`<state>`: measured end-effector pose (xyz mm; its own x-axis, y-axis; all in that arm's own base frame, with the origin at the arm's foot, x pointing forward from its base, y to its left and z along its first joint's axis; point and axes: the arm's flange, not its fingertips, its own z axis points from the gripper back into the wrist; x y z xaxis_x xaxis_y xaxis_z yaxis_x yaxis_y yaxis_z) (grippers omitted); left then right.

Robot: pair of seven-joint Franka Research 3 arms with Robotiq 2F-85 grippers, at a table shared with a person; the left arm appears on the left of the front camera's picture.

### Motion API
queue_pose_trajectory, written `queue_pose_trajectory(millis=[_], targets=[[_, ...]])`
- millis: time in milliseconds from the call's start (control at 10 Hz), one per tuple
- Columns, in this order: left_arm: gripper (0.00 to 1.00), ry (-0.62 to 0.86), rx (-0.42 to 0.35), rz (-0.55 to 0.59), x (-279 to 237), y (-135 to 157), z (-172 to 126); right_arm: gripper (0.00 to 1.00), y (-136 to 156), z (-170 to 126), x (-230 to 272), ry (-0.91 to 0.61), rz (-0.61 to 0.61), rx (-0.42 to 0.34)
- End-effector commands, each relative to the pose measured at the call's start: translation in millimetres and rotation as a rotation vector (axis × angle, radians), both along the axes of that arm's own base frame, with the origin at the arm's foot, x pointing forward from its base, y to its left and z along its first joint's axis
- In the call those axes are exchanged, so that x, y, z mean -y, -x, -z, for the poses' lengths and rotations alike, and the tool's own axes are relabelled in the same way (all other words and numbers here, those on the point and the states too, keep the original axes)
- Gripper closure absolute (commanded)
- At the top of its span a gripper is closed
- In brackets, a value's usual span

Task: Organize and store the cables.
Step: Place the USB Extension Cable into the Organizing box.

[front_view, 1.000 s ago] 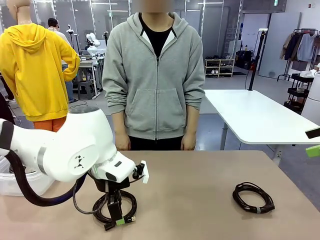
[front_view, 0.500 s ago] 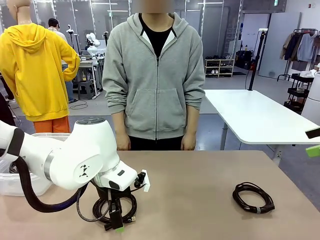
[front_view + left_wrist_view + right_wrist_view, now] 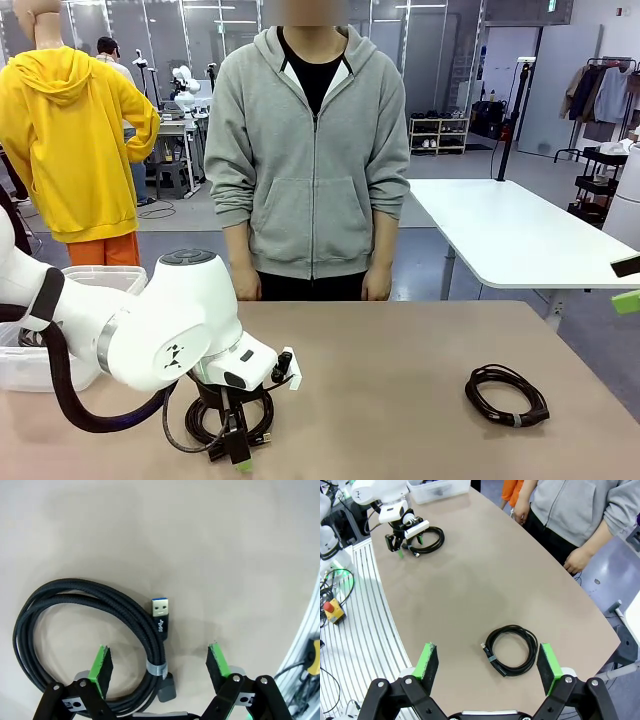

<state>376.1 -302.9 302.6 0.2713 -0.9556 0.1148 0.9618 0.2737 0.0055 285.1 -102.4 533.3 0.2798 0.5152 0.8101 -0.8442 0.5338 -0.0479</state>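
Two cables lie on the tan table. One black coil (image 3: pixel 265 408) sits front left under my left gripper (image 3: pixel 238 445). In the left wrist view this coil (image 3: pixel 90 592) has a pale band and a USB plug (image 3: pixel 161 609). My left gripper (image 3: pixel 159 664) is open, its green pads either side of the banded part and clear of it. The other coil (image 3: pixel 507 395) lies at the right, on its own. My right gripper (image 3: pixel 487 666) hangs open high up to the right of that coil (image 3: pixel 532 650), holding nothing; a green pad of it (image 3: pixel 627 300) pokes in at the right edge.
A clear plastic bin (image 3: pixel 100 280) stands at the table's left end, beside the left arm. A person in a grey hoodie (image 3: pixel 310 170) stands at the far side, hands down by the table edge. A white table (image 3: pixel 510 235) stands behind on the right.
The left arm has come down over the left coil, and its gripper has sunk closer to the table with the jaws a little narrower. The right coil and the person have not moved.
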Motion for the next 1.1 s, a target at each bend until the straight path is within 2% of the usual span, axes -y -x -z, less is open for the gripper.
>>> queue_pose_trajectory(millis=[0,100,200,300,500,600,700,1000], targets=[[0.25,-0.038,0.045,-0.012,1,-4,6,0.00,1,-1,-1,0.002,0.002,0.006],[0.66,-0.030,0.053,0.003,-1,-3,5,0.00,1,-1,-1,0.002,0.002,0.006],[0.85,-0.053,0.052,0.013,-1,-1,4,0.00,1,-1,-1,0.002,0.002,0.006],[1.00,-0.047,0.048,0.013,0,0,4,0.00,1,-1,-1,0.002,0.002,0.006],[1.00,-0.030,0.049,0.018,-1,2,5,0.00,1,-1,-1,0.002,0.002,0.006],[0.96,-0.026,0.041,0.015,-1,2,5,0.00,1,-1,-1,0.002,0.002,0.006],[1.00,-0.029,0.028,0.001,-3,3,2,0.00,1,-1,-1,0.002,0.002,0.006],[1.00,-0.001,0.023,-0.025,-13,6,-32,0.00,1,-1,-1,0.002,0.002,0.006]])
